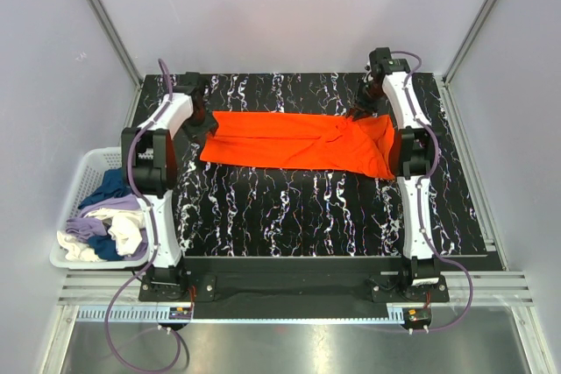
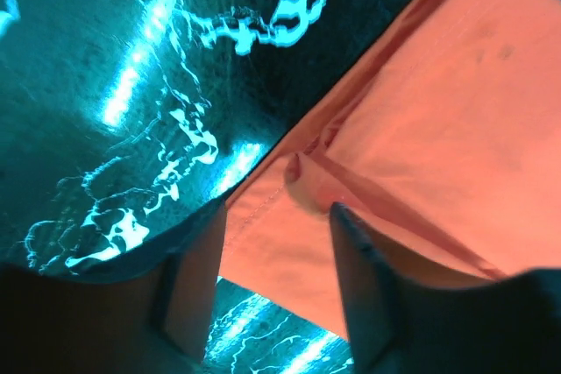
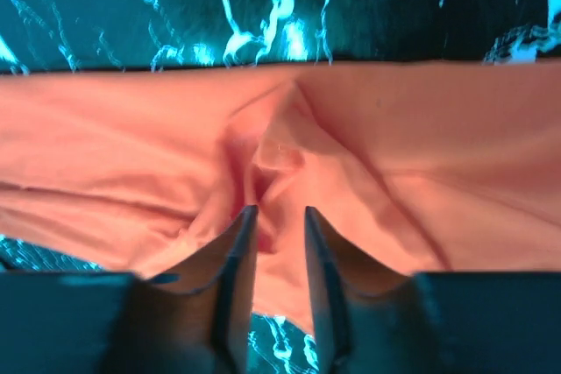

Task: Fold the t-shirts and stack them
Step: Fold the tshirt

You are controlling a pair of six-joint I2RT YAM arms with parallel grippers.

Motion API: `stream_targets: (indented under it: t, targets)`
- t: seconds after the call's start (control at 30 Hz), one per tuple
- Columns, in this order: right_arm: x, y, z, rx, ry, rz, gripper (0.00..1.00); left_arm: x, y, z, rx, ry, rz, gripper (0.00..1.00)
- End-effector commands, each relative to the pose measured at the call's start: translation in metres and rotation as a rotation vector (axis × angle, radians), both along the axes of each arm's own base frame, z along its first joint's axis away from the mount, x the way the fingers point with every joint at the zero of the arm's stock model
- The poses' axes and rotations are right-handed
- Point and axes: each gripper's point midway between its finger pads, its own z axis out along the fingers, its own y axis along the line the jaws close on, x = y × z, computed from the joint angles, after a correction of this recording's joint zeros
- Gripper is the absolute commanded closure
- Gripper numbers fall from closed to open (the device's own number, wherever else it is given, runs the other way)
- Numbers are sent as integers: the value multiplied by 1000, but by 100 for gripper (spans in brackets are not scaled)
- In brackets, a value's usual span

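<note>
An orange t-shirt (image 1: 298, 142) lies folded into a long strip across the far half of the black marbled table (image 1: 298, 208). My left gripper (image 1: 204, 125) is at the strip's left end. In the left wrist view it (image 2: 276, 216) is open, its jaws wide apart over the shirt's corner (image 2: 289, 243). My right gripper (image 1: 358, 115) is at the strip's far right edge. In the right wrist view it (image 3: 279, 214) is open with a narrow gap, and a bunched fold of orange cloth (image 3: 272, 164) lies between and just ahead of its fingertips.
A white basket (image 1: 85, 172) stands off the table's left edge and holds several more garments, blue, lavender and cream (image 1: 110, 221). Grey walls enclose the table on three sides.
</note>
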Motion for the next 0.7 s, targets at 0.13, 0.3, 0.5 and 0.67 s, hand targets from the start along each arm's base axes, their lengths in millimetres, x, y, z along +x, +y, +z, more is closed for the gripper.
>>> stream_targets:
  t: [0.13, 0.3, 0.5, 0.67]
  targets:
    - [25, -33, 36, 7, -115, -87, 46, 20, 13, 107, 117, -251, -49, 32]
    - [-27, -51, 64, -71, -29, -88, 40, -20, -48, 83, -93, -273, -257, 40]
    - [-110, -57, 77, -66, -10, -87, 38, -39, -94, 25, -337, -121, -318, 61]
    - [-161, -66, 47, -27, 63, -108, 38, -23, -81, 1, -307, -72, -277, 60]
